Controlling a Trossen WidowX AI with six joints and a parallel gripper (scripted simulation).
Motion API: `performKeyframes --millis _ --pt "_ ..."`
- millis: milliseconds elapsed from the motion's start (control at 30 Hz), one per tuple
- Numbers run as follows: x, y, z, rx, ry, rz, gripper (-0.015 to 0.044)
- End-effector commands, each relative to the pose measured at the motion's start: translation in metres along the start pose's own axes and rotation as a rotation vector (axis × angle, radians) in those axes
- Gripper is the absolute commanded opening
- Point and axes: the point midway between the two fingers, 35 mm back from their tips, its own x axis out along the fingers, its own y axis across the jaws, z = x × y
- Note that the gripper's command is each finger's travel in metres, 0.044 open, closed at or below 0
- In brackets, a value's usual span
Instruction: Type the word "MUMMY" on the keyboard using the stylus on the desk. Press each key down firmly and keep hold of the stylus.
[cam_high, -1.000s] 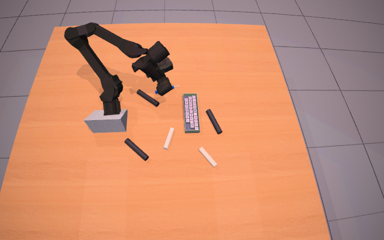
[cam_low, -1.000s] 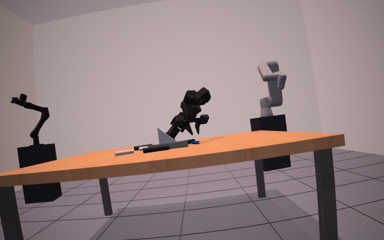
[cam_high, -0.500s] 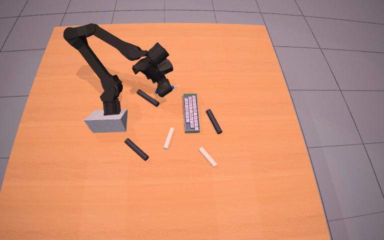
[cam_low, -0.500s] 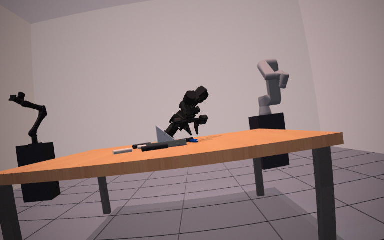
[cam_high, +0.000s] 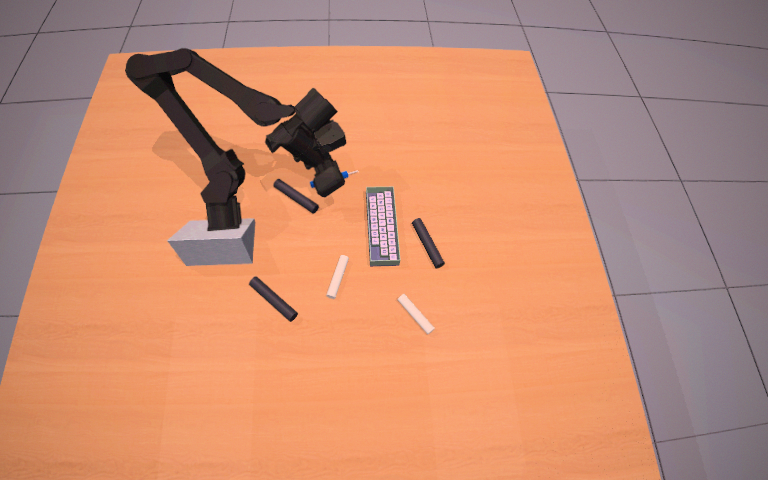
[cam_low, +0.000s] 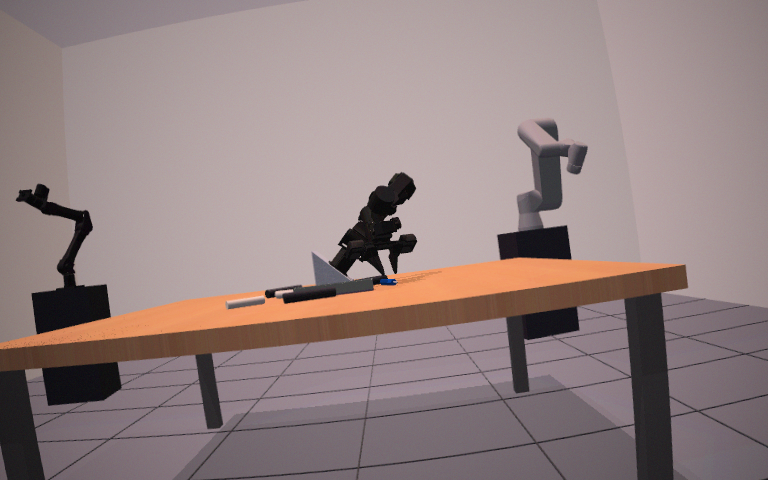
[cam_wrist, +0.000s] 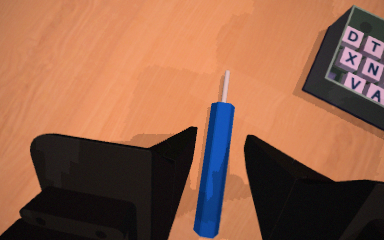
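Observation:
The blue stylus (cam_high: 344, 174) (cam_low: 387, 281) (cam_wrist: 216, 150) with a thin pale tip lies on the desk. In the wrist view it lies lengthwise between the fingers, with a gap on each side and its tip pointing up the picture. My gripper (cam_low: 387, 272) (cam_wrist: 220, 137) is open, with its fingertips low, a little above the stylus; the top view hides them. The keyboard (cam_high: 376, 253) (cam_low: 361, 285) (cam_wrist: 322, 65) is a dark box with pale keys. It lies right of the stylus in the wrist view, where only D, T, X, N, V and A show.
A black rod (cam_high: 295, 195) lies close beside the gripper. Another black rod (cam_high: 428, 242) lies beyond the keyboard and a third black rod (cam_high: 272, 298) near the grey base block (cam_high: 219, 251). One white rod (cam_high: 337, 276) and another white rod (cam_high: 415, 313) lie near the keyboard's lower end.

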Motion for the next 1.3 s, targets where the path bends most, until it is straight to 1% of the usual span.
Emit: performKeyframes --millis 0,967,1100,1267 --pt "0.003 -0.001 -0.003 0.007 0.002 -0.003 0.015" --pt "0.019 -0.001 -0.012 0.007 0.002 -0.002 0.015" --pt "0.019 0.0 -0.011 0.001 0.001 0.001 0.0045" --pt "0.019 0.0 -0.011 0.001 0.001 0.001 0.0012"
